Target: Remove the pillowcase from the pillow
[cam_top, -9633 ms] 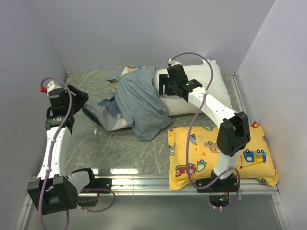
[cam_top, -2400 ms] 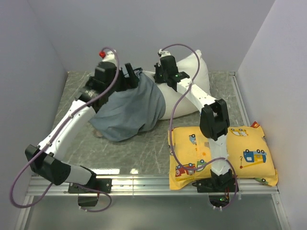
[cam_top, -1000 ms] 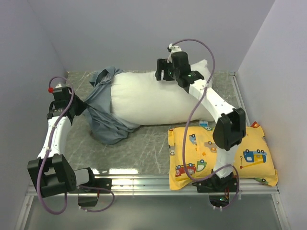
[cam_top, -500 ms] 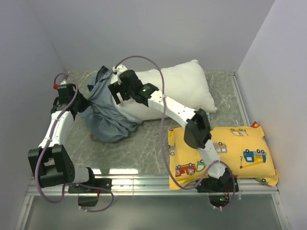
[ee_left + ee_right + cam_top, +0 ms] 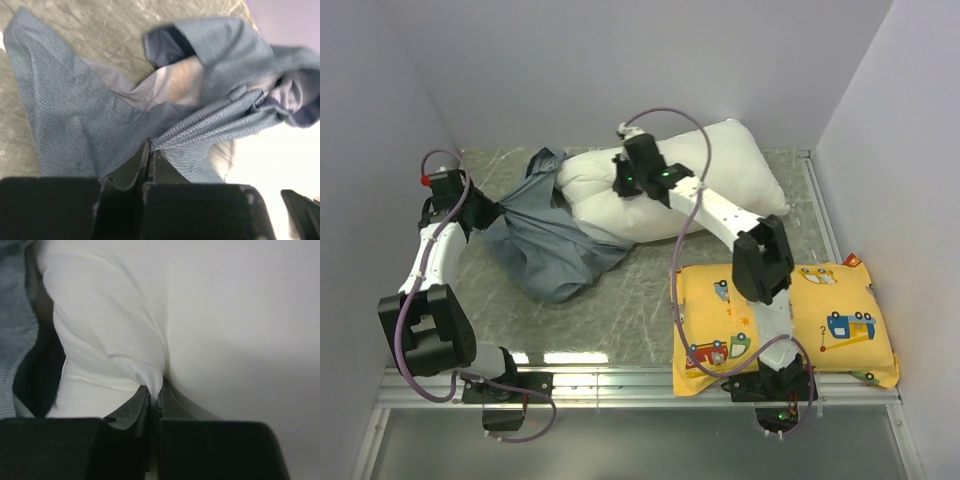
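Nearest the arm bases, a yellow vehicle-print pillow (image 5: 820,320) lies on the right of the counter (image 5: 620,310), apart from the work. Further in on the left, the pillowcase (image 5: 555,255) sits in a bunched blue-grey heap on the counter. It is mostly off the pillow, with only a part of it still at the pillow's near-left corner. The left arm (image 5: 432,262) reaches to the heap's left edge. The left jaws are clamped on a fold of the pillowcase, and the cloth is drawn into a taut ridge toward them, as they hold the cover nearly still while the pillow is pulled right. At the back, the white pillow (image 5: 720,170) lies across the counter near the wall. The right arm (image 5: 720,212) stretches over it. The right jaws are pinched together on a tuck of its white fabric near the left end, pulling the pillow rightward out of the cover.
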You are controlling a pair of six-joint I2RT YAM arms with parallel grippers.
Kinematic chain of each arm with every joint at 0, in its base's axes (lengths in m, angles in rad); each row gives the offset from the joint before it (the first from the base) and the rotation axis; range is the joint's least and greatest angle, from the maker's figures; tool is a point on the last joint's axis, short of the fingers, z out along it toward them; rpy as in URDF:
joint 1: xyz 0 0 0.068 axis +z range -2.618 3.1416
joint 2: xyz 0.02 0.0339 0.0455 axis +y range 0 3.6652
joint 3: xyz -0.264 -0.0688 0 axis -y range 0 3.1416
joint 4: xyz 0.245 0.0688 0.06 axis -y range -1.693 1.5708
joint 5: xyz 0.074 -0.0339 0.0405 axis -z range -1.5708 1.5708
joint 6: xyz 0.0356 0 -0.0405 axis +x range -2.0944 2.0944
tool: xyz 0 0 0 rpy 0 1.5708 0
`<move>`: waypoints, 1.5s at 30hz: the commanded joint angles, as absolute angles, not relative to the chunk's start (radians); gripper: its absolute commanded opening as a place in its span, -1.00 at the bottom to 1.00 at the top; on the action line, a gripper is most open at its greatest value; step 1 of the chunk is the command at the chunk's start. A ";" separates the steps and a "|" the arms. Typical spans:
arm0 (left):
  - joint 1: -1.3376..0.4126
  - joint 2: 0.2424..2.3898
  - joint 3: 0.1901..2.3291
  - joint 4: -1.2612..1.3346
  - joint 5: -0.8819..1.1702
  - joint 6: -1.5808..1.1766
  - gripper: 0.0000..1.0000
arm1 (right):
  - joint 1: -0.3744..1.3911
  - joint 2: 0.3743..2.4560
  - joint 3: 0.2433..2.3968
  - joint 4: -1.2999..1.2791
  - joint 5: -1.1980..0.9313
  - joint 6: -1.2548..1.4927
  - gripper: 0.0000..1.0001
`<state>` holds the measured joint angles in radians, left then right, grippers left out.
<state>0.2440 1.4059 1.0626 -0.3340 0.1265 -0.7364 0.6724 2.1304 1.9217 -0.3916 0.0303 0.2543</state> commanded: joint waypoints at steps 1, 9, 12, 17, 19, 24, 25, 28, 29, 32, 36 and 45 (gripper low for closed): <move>0.348 1.428 1.100 -0.301 0.069 -0.755 -0.99 | 0.474 2.008 1.774 -0.469 0.172 0.304 -1.00; 0.371 1.463 1.101 -0.265 0.124 -0.750 -0.99 | 0.442 1.867 1.672 -0.387 0.095 0.325 -1.00; 0.359 1.473 1.109 -0.273 0.130 -0.735 -0.99 | 0.442 1.806 1.649 -0.338 0.014 0.337 -1.00; 0.368 1.502 1.134 -0.290 0.080 -0.738 -0.99 | 0.442 1.605 1.540 -0.227 -0.066 0.347 -1.00; 0.385 1.520 1.138 -0.285 0.078 -0.758 -0.99 | 0.442 1.512 1.485 -0.206 -0.069 0.348 -1.00; 0.410 1.566 1.144 -0.265 0.089 -0.776 -0.99 | 0.439 1.381 1.391 -0.187 -0.042 0.342 -1.00; 0.411 1.571 1.144 -0.262 0.094 -0.775 -0.99 | 0.439 1.355 1.367 -0.186 -0.037 0.348 -1.00; 0.410 1.569 1.143 -0.259 0.109 -0.770 -0.99 | 0.430 1.330 1.338 -0.161 -0.044 0.362 -1.00; 0.410 1.565 1.138 -0.244 0.130 -0.769 -0.99 | 0.430 1.336 1.342 -0.158 -0.058 0.367 -1.00; 0.375 1.565 1.152 -0.261 0.155 -0.750 -0.99 | 0.428 1.371 1.391 -0.149 -0.090 0.379 -1.00; 0.313 1.557 1.170 -0.279 0.153 -0.718 -0.99 | 0.428 1.442 1.538 -0.164 -0.109 0.380 -1.00; 0.181 1.483 1.186 -0.327 0.117 -0.670 -0.27 | 0.463 1.704 1.837 -0.202 -0.190 0.380 -1.00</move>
<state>0.1959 1.5631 1.1450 -0.3168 0.1425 -0.7044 0.4294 1.6814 1.7031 -0.3176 -0.1299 0.3592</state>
